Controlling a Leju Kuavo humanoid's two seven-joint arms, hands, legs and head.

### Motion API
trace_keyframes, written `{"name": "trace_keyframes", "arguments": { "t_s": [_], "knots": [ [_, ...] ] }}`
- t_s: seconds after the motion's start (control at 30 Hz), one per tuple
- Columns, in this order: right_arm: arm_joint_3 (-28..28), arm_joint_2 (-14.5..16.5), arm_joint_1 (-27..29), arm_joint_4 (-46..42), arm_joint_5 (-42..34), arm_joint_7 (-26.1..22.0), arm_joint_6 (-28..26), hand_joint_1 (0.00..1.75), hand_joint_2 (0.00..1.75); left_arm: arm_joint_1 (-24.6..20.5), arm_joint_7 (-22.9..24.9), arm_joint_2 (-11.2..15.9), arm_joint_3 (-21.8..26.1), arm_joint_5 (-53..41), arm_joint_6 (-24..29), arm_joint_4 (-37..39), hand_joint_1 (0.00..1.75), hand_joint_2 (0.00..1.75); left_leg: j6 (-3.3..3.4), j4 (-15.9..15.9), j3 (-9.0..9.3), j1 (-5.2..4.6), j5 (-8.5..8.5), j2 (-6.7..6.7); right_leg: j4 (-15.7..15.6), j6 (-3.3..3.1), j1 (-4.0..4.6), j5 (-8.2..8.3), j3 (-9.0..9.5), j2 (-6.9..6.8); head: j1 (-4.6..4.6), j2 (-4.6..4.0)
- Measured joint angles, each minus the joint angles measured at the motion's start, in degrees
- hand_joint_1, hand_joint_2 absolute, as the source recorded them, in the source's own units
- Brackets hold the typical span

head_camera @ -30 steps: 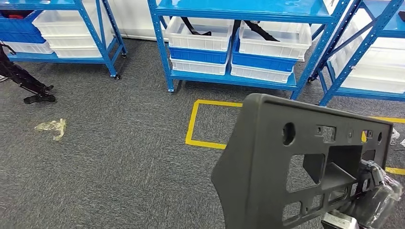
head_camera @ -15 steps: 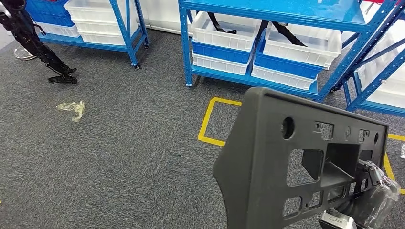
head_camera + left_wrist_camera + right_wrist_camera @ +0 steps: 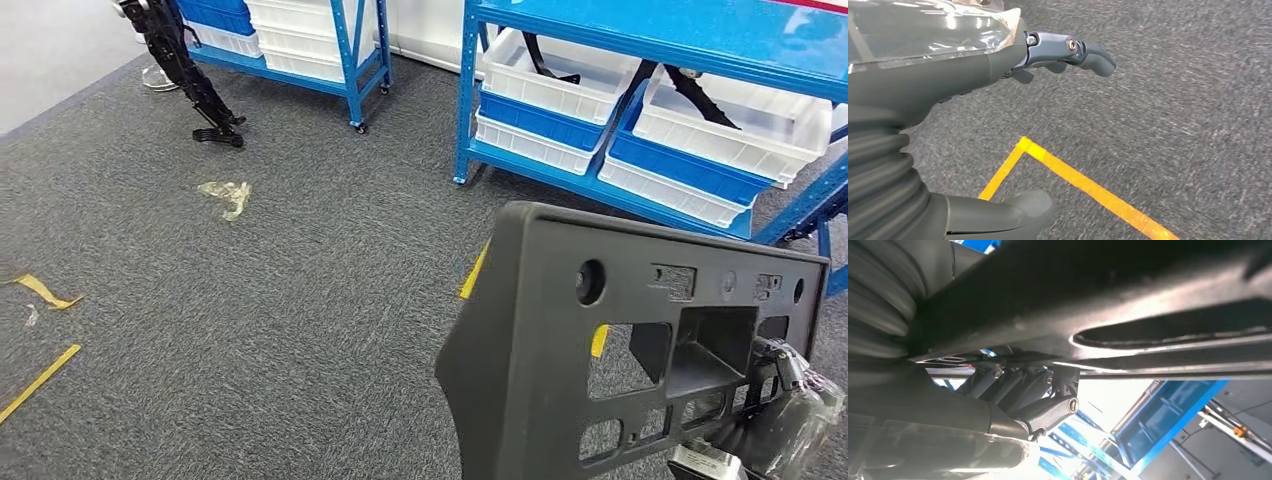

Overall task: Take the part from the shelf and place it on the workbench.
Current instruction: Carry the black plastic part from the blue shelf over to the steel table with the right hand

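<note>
- Dark grey plastic part: large flat panel with cut-outs and several round holes, held upright and slightly tilted above the carpet, in front of the blue shelf.
- Right robot hand: at the part's lower right edge, under a clear plastic cover; its fingers curl up against the underside of the part and are clamped on it.
- Left robot hand: hangs over the carpet, nothing in it; fingers stretched forward, well apart from the thumb.
- Yellow tape: a corner marked on the carpet, seen below the left robot hand; short pieces of yellow tape also show through and beside the part.
- Shelf: white bins stacked on blue bins on its lower level, with black strap-like items lying in the white ones.
- Crumpled clear wrap: on the carpet, well to the left of the shelf.
- Black stand: beyond the wrap, near a second blue shelf.
</note>
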Motion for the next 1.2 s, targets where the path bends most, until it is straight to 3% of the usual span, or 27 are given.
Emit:
{"name": "trace_keyframes", "arguments": {
  "t_s": [0.07,0.13,0.17,0.2,0.23,0.3,0.37,0.43,0.5,0.57,0.63,0.67,0.7,0.73,0.8,0.87,0.93,0.97,1.0,1.07,1.1,1.17,1.2],
  "knots": [
    [0.0,0.12,-0.02,-0.01,0.15,0.1,0.0,1.66,1.75,-0.11,-0.01,0.01,-0.01,0.01,0.01,0.0,0.0,1.75,-0.47,6.51,-3.07,0.06,-3.72,3.13,-0.03,-0.45,0.04,0.11,-0.15,-1.38,-0.17,0.0],
    [0.01,0.19,-0.05,0.02,0.22,0.14,0.0,1.66,1.75,-0.12,-0.02,-0.01,-0.02,0.02,0.01,0.0,0.0,1.75,-0.8,13.19,-6.21,0.3,-6.33,4.17,-0.01,-0.53,0.19,0.09,-0.3,-2.9,-0.18,0.0],
    [0.03,0.21,-0.1,0.05,0.21,0.14,0.0,1.66,1.75,-0.09,-0.02,-0.02,-0.02,0.05,0.01,0.0,0.0,1.75,-0.86,14.18,-6.6,0.38,-6.24,4.38,-0.01,-0.55,0.21,0.06,-0.39,-3.7,-0.19,0.0],
    [0.04,0.22,-0.2,0.09,0.14,0.13,0.0,1.66,1.75,-0.06,-0.02,-0.02,-0.02,0.09,0.01,0.0,0.0,1.75,-0.84,12.65,-5.7,0.45,-5.08,4.63,-0.01,-0.58,0.2,0.02,-0.45,-4.43,-0.2,0.01],
    [0.06,0.23,-0.35,0.15,0.01,0.1,0.0,1.66,1.75,-0.05,-0.02,0.0,-0.02,0.13,0.01,0.0,0.0,1.75,-0.72,9.2,-3.74,0.49,-3.36,5.22,-0.01,-0.57,0.18,-0.06,-0.45,-5.14,-0.19,0.01],
    [0.07,0.23,-0.67,0.25,-0.28,0.05,0.0,1.66,1.75,-0.18,-0.03,0.05,-0.01,0.21,0.0,-0.01,0.0,1.75,-0.37,1.36,0.67,0.33,-0.77,7.57,-0.01,-0.3,0.48,-0.34,-0.28,-6.32,-0.18,0.01],
    [0.09,0.19,-0.96,0.35,-0.36,-0.03,0.0,1.66,1.75,-0.35,-0.07,0.07,-0.01,0.29,0.0,-0.01,0.0,1.75,0.08,-1.8,2.28,-0.05,-0.26,8.59,-0.08,0.28,0.86,-0.6,0.06,-7.32,-0.06,0.01],
    [0.15,0.15,-1.27,0.45,-0.31,-0.12,0.0,1.66,1.75,-0.28,-0.09,0.08,-0.01,0.42,0.01,0.0,0.0,1.75,0.82,-2.06,2.08,-0.25,0.06,7.23,-0.28,0.98,0.84,-0.69,0.47,-8.13,0.02,0.01],
    [0.23,0.16,-1.44,0.54,-0.21,-0.17,0.0,1.66,1.75,-0.16,-0.09,0.04,0.02,0.62,0.05,0.0,0.0,1.75,1.76,-2.65,2.18,-0.16,0.66,5.97,1.14,1.32,0.68,-1.72,0.07,-6.09,0.07,0.01],
    [0.29,0.12,-1.41,0.72,-0.13,-0.2,0.0,1.66,1.75,-0.25,-0.09,-0.02,0.07,0.73,0.12,0.0,0.0,1.75,2.36,-2.92,2.21,-0.1,1.01,4.67,7.27,0.87,0.63,-4.74,-2.79,-2.6,0.18,0.01],
    [0.3,0.09,-1.35,0.99,-0.14,-0.2,0.0,1.66,1.75,-0.31,-0.09,-0.07,0.1,0.73,0.15,0.0,0.0,1.75,2.55,-2.9,2.08,-0.23,1.08,3.06,14.78,0.61,0.72,-7.39,-6.58,-1.28,0.19,0.01],
    [0.31,0.08,-1.35,1.13,-0.14,-0.19,0.0,1.66,1.75,-0.27,-0.09,-0.09,0.11,0.73,0.16,0.0,0.0,1.75,2.57,-2.87,2.07,-0.31,1.09,2.22,16.28,0.8,0.76,-7.51,-7.51,-1.15,0.18,0.01],
    [0.31,0.08,-1.35,1.24,-0.14,-0.19,0.0,1.66,1.75,-0.22,-0.09,-0.09,0.13,0.73,0.16,0.0,0.0,1.75,2.58,-2.85,2.11,-0.36,1.1,1.38,15.46,1.15,0.76,-6.66,-7.33,-1.06,0.18,0.01],
    [0.31,0.08,-1.36,1.31,-0.14,-0.19,0.0,1.66,1.75,-0.2,-0.09,-0.09,0.14,0.73,0.15,0.0,0.0,1.75,2.56,-2.8,2.19,-0.38,1.11,0.5,12.34,1.57,0.75,-4.99,-6.05,-0.78,0.19,0.0],
    [0.32,0.07,-1.41,1.37,-0.09,-0.16,0.0,1.66,1.75,-0.19,-0.09,-0.12,0.14,0.74,0.14,0.0,0.0,1.75,2.38,-2.59,2.2,-0.46,1.09,-1.06,4.19,1.98,0.7,-1.48,-2.6,1.5,0.19,0.0],
    [0.35,0.05,-1.4,1.4,0.14,-0.01,0.0,1.66,1.75,-0.19,-0.1,-0.17,0.14,0.76,0.16,0.0,0.0,1.75,1.88,-2.35,1.81,-0.58,1.17,-2.3,0.21,1.44,0.79,0.05,-1.0,3.16,0.15,0.0],
    [0.4,0.05,-1.41,1.43,0.5,0.22,0.0,1.66,1.75,-0.11,-0.11,-0.16,0.14,0.78,0.27,0.0,0.0,1.75,1.23,-2.29,1.27,-0.54,1.4,-3.39,0.01,0.58,0.88,0.31,-0.91,2.28,0.11,0.0],
    [0.42,0.08,-1.5,1.44,0.67,0.36,0.0,1.66,1.75,-0.05,-0.11,-0.13,0.14,0.78,0.36,0.0,0.0,1.75,0.96,-2.02,0.99,-0.54,1.27,-2.97,-0.08,0.24,0.77,0.47,-0.8,1.69,0.1,0.0],
    [0.44,0.11,-1.59,1.45,0.85,0.48,0.0,1.66,1.75,-0.02,-0.11,-0.12,0.14,0.78,0.49,0.0,0.0,1.75,0.66,-1.12,0.49,-0.59,0.67,-1.73,-0.21,-0.04,0.61,0.61,-0.73,1.02,0.02,0.0],
    [0.44,0.21,-1.58,1.47,1.14,0.71,0.0,1.66,1.75,-0.12,-0.09,-0.13,0.14,0.75,0.74,0.0,0.0,1.75,-0.02,4.02,-2.0,-0.46,-2.37,2.06,-0.37,-0.67,0.46,0.67,-0.6,-0.49,-0.14,0.01],
    [0.44,0.25,-1.48,1.48,1.22,0.77,0.0,1.66,1.75,-0.18,-0.07,-0.15,0.13,0.74,0.81,0.0,0.0,1.75,-0.36,7.69,-3.84,-0.23,-4.2,3.29,-0.37,-0.88,0.53,0.6,-0.58,-1.3,-0.22,0.01],
    [0.47,0.31,-1.33,1.48,1.32,0.85,0.0,1.66,1.75,-0.19,0.0,-0.16,0.13,0.71,0.86,0.0,0.0,1.75,-0.87,13.08,-6.66,0.35,-6.01,4.13,-0.36,-1.13,0.57,0.45,-0.57,-2.99,-0.21,0.0],
    [0.52,0.33,-1.29,1.48,1.33,0.87,0.0,1.66,1.75,-0.16,0.04,-0.15,0.13,0.71,0.86,0.0,0.0,1.75,-1.07,13.17,-6.74,0.62,-5.47,4.37,-0.35,-1.12,0.52,0.38,-0.52,-3.75,-0.21,0.0]
  ]
}}
